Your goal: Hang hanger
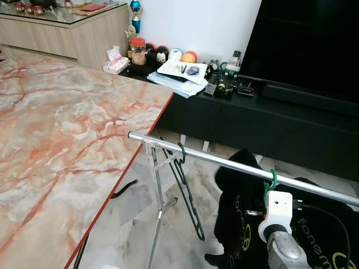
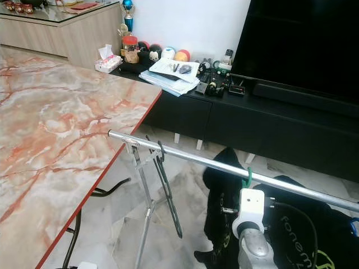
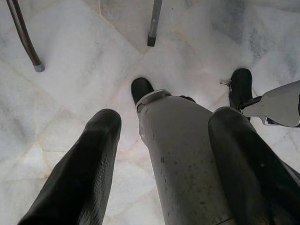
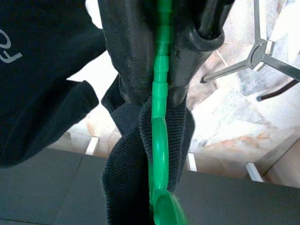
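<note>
The right gripper [image 4: 159, 70] pinches a ribbed green hanger [image 4: 159, 154] — its hook over the smooth steel rail [image 1: 235, 165]. Black knit shirt [image 1: 238, 224] drapes below. The left gripper [image 3: 161, 159] hangs spread over marble floor [image 3: 84, 51].

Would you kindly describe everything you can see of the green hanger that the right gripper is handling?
The green hanger looks like glossy plastic, with a ribbed neck that widens into a flat curved hook. The right gripper is shut on that neck, black fingers pressing either side. A black garment with pale lettering hangs from it, its knitted collar bunched around the neck. From the head views the hook loops over the silver rail, right of an empty black hanger.
</note>
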Motion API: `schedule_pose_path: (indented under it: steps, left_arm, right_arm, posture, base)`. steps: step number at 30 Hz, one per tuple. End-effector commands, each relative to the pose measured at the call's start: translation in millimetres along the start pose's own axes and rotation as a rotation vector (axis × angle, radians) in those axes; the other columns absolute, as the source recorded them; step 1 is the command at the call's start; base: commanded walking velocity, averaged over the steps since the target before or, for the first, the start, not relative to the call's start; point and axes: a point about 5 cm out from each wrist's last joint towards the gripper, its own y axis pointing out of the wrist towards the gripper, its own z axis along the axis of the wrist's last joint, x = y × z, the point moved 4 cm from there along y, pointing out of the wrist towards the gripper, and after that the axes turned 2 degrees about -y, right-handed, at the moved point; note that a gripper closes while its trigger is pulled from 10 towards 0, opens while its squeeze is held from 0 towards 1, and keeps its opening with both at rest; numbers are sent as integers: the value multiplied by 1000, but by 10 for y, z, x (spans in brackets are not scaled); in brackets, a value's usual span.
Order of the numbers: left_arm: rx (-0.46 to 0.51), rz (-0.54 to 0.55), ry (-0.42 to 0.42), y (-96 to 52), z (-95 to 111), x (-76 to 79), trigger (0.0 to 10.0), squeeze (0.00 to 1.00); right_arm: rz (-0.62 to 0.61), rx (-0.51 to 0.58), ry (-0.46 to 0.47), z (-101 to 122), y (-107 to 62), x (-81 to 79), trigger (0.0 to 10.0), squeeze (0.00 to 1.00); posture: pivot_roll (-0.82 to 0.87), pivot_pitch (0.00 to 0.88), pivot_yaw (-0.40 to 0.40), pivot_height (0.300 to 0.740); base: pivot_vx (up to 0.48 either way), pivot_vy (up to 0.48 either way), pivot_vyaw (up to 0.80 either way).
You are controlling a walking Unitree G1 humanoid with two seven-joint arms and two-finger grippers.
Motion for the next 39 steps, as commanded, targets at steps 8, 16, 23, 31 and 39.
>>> schedule_pose_path:
  steps: [8, 16, 23, 31, 39]
  left_arm:
    - [-26, -6, 3, -2, -72, 26, 10000, 0]
    - [-25, -2, 7, -1, -66, 24, 10000, 0]
    - [-26, -1, 12, -1, -68, 21, 10000, 0]
    - [-27, 5, 17, -5, -88, 16, 10000, 0]
    - [-30, 29, 8, -10, -140, 15, 10000, 0]
  right_arm:
    - [-20, 167, 36, 211, -120, 50, 0, 0]
    - [-19, 222, 74, 209, -270, 51, 0, 0]
    - [42, 80, 64, -215, -513, -29, 0, 0]
    - [2, 78, 73, -236, -538, 91, 0, 0]
    - [-63, -14, 234, -463, -401, 133, 10000, 0]
  posture:
    - [49, 79, -60, 740]
    - [43, 74, -62, 740]
    - [30, 72, -60, 740]
    - [21, 83, -55, 740]
    - [38, 78, -53, 740]
  base:
    - [0, 0, 0]
    - [0, 0, 0]
    - [0, 0, 0]
    - [0, 0, 0]
    - [0, 0, 0]
